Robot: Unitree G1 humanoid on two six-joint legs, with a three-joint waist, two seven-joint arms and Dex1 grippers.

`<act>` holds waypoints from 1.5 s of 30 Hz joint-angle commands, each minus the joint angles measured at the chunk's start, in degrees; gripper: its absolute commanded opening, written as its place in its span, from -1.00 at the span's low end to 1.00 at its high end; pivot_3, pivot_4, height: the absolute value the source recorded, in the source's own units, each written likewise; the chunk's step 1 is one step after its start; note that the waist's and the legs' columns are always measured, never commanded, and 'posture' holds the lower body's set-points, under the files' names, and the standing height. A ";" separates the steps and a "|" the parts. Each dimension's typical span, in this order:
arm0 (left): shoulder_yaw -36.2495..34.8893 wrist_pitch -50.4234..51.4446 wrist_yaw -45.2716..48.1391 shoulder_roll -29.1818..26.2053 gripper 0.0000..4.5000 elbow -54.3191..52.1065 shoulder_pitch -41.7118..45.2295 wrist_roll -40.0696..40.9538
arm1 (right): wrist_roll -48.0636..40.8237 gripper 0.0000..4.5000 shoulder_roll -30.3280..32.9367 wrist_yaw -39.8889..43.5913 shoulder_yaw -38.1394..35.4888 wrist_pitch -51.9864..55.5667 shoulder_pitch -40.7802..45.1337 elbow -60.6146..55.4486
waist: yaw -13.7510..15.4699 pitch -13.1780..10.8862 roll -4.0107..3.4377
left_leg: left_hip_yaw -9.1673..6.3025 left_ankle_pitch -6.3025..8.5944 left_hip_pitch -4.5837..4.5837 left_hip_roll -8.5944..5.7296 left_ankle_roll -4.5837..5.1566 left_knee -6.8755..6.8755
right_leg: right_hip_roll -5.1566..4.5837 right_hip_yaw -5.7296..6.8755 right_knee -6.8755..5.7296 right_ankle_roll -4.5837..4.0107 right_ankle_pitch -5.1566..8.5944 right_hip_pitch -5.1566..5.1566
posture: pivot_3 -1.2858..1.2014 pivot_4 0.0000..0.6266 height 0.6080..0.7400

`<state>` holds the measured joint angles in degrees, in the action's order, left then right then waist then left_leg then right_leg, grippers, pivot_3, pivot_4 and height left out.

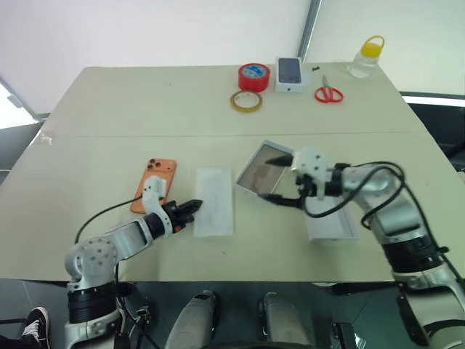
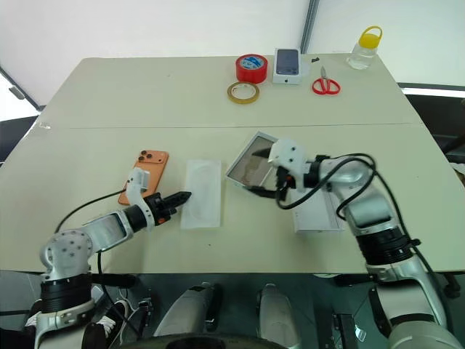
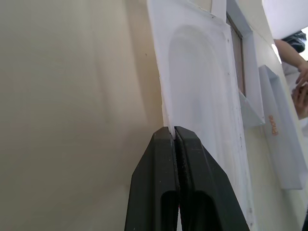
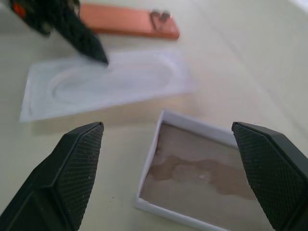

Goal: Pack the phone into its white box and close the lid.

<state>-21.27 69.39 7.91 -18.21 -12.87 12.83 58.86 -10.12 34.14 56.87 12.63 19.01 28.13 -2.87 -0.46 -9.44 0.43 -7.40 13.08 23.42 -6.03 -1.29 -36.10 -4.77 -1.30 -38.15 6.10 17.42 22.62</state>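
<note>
The beige table (image 1: 109, 102) carries everything, and places below are given from the flat white sheet with an oval recess (image 1: 215, 201), which lies near the table's front middle. To the sheet's right and apart from it sits the white box (image 1: 256, 174), open side up with its shiny brownish floor showing; further right and nearer the front edge lies the lid (image 1: 330, 222), a longer white tray partly hidden behind the right arm. To the sheet's left, with a strip of bare table between, the phone (image 1: 155, 182) lies back up, orange, its camera cluster at the far end. The right gripper (image 1: 278, 179) hangs over the white box with its two black fingers spread wide and nothing between them. The left gripper (image 1: 196, 206) has its tips at the sheet's left edge, fingers pressed together; the left wrist view shows the sheet's edge meeting the clenched tips. Well beyond the sheet, along the table's far side, stand a red tape roll (image 1: 253, 76), a tan tape ring (image 1: 246, 101), a small white box printed with a dark phone (image 1: 289, 74), red-handled scissors (image 1: 328, 91) and a clear bottle with a yellow cap (image 1: 366, 57).
</note>
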 commanded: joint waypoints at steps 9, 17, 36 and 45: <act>-1.34 -6.05 3.14 -5.25 -1.00 -1.56 3.47 -1.84 | 4.19 0.76 -6.12 -5.93 2.98 5.61 4.55 5.56 | -0.20 -0.01 0.03 | -0.01 -0.03 0.02 -0.02 -0.05 0.02 | -0.01 0.01 0.01 0.00 0.00 0.01 | 0.03 -0.52 1.00; -1.57 -7.14 2.52 -5.59 -1.00 -1.90 5.13 -1.38 | 12.45 -0.98 -5.37 -5.42 9.24 0.56 5.76 9.91 | -0.52 -0.01 0.02 | -0.01 -0.03 0.01 -0.01 -0.05 0.05 | 0.01 0.01 -0.01 0.00 -0.01 0.04 | 0.03 -0.52 1.00; -1.83 -3.71 -4.17 -1.96 -1.00 0.37 10.62 8.36 | 7.41 -0.87 -4.94 7.20 11.08 -3.23 3.27 -1.20 | -0.35 -0.03 0.14 | -0.05 -0.04 0.01 -0.01 -0.08 0.03 | 0.03 0.03 -0.02 0.01 -0.01 0.02 | 0.03 -0.52 1.00; 2.92 -5.94 -6.89 2.56 -1.00 -2.33 8.36 5.76 | 3.24 0.48 -4.33 7.35 5.56 2.72 4.20 -2.76 | -0.27 -0.05 0.17 | -0.05 -0.07 0.01 -0.02 -0.12 0.01 | 0.02 0.02 -0.01 0.01 -0.01 0.01 | 0.03 -0.52 1.00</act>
<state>-18.62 64.93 1.00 -15.62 -12.70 21.63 65.02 -3.45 28.89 63.46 22.05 19.84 31.25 -1.86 -0.72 -9.50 0.60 -7.45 13.01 23.44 -6.05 -1.41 -36.08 -4.76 -1.28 -38.16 6.10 17.41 22.64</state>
